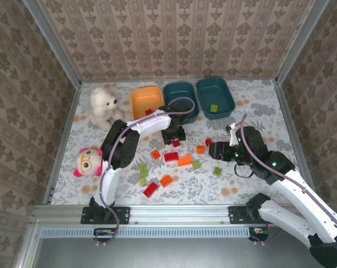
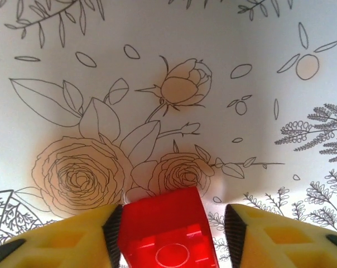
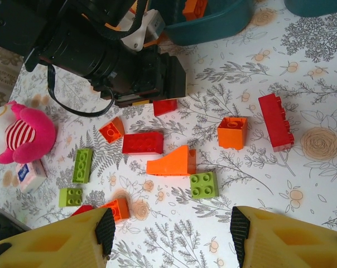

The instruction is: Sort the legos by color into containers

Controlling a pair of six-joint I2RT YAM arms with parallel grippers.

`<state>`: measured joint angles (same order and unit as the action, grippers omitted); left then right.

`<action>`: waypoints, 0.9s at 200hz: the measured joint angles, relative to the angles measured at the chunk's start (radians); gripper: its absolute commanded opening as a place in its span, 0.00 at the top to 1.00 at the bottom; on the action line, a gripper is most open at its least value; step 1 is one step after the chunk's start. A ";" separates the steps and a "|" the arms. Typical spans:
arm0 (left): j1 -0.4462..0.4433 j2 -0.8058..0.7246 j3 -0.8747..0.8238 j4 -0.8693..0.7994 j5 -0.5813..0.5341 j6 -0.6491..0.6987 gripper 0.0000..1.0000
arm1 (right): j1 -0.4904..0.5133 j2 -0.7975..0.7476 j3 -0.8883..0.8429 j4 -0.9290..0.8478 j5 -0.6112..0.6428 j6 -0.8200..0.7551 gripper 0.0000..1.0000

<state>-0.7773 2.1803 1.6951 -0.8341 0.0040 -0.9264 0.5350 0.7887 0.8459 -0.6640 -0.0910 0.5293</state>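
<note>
Just off the orange tub's (image 1: 146,100) near right corner, a red brick (image 2: 165,237) sits between the left gripper's (image 2: 172,223) part-open jaws, apparently not yet pinched. Floral table (image 1: 258,111), wallpapered walls (image 1: 179,33). The right gripper (image 3: 171,226), farther from that tub, hovers wide and empty.

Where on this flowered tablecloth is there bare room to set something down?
The flowered tablecloth is bare right of the rightmost dark teal plastic tub, out to the side wall. A second free strip runs along the near edge, in front of the small lime green plastic brick. The middle is crowded with scattered red, orange and green bricks.
</note>
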 measured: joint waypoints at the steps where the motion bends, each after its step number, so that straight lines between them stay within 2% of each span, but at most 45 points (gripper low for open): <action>1: 0.000 0.000 0.000 0.000 -0.001 -0.002 0.60 | 0.000 0.000 0.000 0.000 0.000 0.000 0.40; 25: -0.001 -0.001 0.001 0.000 -0.010 0.003 0.71 | 0.000 0.010 0.000 0.001 0.000 0.000 0.40; 55: 0.000 -0.020 0.003 -0.005 -0.053 0.028 0.73 | 0.000 0.015 0.003 0.001 -0.005 -0.002 0.40; 82: 0.023 -0.096 0.016 -0.016 -0.085 0.080 0.76 | 0.000 0.039 0.024 0.002 -0.029 -0.009 0.40; 125: 0.187 -0.209 0.064 -0.018 -0.104 0.171 0.77 | 0.000 0.121 0.081 0.020 -0.071 -0.038 0.40; 154: 0.300 -0.180 0.103 -0.042 -0.119 0.240 0.77 | 0.007 0.163 0.102 0.037 -0.079 -0.050 0.40; 180: 0.322 -0.097 0.187 -0.084 -0.142 0.301 0.77 | 0.013 0.185 0.108 0.046 -0.080 -0.056 0.40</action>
<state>-0.4553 2.0834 1.8820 -0.9180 -0.1379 -0.6258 0.5476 0.9741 0.9539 -0.6178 -0.1715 0.4736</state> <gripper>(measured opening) 0.323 0.597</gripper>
